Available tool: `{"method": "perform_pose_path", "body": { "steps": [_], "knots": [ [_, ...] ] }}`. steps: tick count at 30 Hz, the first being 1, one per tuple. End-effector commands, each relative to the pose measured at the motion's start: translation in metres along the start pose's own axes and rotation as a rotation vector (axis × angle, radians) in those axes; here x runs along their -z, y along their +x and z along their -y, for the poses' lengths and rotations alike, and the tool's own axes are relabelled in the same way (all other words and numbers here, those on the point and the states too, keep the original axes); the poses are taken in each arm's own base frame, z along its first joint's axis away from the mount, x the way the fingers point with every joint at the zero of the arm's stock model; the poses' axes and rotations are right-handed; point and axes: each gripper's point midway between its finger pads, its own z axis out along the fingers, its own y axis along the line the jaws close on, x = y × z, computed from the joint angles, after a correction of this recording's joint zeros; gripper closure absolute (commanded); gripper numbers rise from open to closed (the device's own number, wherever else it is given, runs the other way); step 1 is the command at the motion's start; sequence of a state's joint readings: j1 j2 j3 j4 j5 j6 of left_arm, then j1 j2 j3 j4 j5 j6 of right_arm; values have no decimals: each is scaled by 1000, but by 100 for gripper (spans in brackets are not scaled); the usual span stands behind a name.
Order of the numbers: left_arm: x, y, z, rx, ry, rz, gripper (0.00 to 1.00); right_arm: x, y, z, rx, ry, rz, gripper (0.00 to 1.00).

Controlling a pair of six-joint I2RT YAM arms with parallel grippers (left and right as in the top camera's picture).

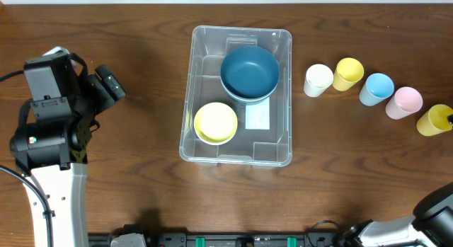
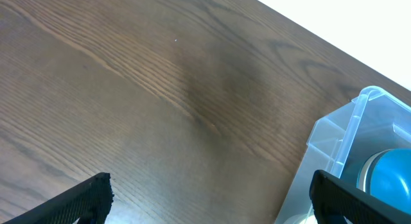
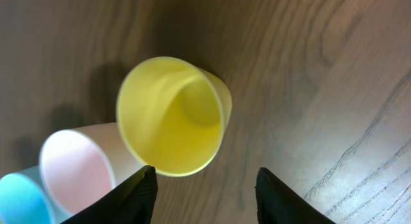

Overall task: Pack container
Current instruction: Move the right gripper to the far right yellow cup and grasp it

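Left end effector [image 2: 210, 185] hangs open over the desk [image 2: 148, 83] beside the container [image 2: 329, 139]; right end effector [image 3: 205, 180], jaws apart, faces a yellow cup [image 3: 170, 115].

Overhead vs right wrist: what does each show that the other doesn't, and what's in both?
Overhead only: the clear container holding a blue bowl and a yellow bowl, the white cup, the pale yellow cup and the left arm.
Right wrist only: the right gripper up close, jaws apart with nothing between them, just short of the far-right yellow cup.
Both: that far-right yellow cup, the pink cup beside it, the blue cup and the wooden table.
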State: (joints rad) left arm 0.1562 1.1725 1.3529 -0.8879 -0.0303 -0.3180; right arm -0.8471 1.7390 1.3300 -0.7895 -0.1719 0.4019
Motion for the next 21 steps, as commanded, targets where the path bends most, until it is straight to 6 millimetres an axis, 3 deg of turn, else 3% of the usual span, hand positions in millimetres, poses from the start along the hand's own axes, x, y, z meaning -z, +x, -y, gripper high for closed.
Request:
{"method": "perform_pose_path", "body": {
  "steps": [1, 7, 9, 12, 14, 17, 20, 21],
  "knots": [
    [5, -6, -1, 7, -4, 22, 2, -22, 6, 8, 5, 62, -36, 46],
    [5, -6, -1, 7, -4, 22, 2, -50, 11, 15, -12, 82, -80, 48],
    [5, -6, -1, 7, -4, 22, 2, -56, 12, 17, -13, 86, -90, 54],
    [5, -6, -1, 7, -4, 22, 2, -60, 13, 19, -15, 95, -95, 73],
    [5, -6, -1, 7, -4, 22, 2, -54, 11, 19, -13, 96, -83, 83],
    [5, -6, -1, 7, -4, 22, 2, -37, 4, 19, -6, 116, -38, 87],
    [5, -6, -1, 7, -4, 22, 2, -9, -4, 15, 0, 113, 24, 99],
    [5, -6, -1, 7, -4, 22, 2, 2, -5, 11, -10, 102, 44, 99]
  ]
}}
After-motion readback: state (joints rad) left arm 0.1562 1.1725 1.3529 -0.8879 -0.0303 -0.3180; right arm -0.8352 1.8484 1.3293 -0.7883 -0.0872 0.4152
